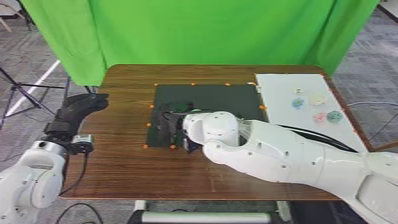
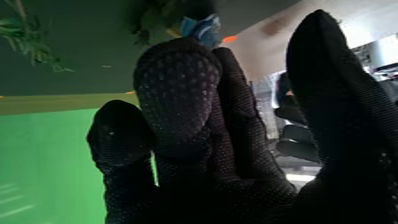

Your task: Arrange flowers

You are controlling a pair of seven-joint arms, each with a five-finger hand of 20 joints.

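R robot hand (image 1: 170, 123) is hovering over mat (image 1: 218, 97), fingers straight, thumb apart, hold unclear; blue flower (image 2: 202, 30) is showing nr fingertips, green sprig (image 2: 34, 44) farther off.

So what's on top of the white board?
A blue bit, a pink bit, a green bit and some pale bits. The robot's right arm hides the near end of the board, so I can't tell what's there.

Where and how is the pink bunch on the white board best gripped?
Probably around the middle of the pink bunch, from above, pinching its near and far sides: it is a small clump, and the teal bunch crowds its right.
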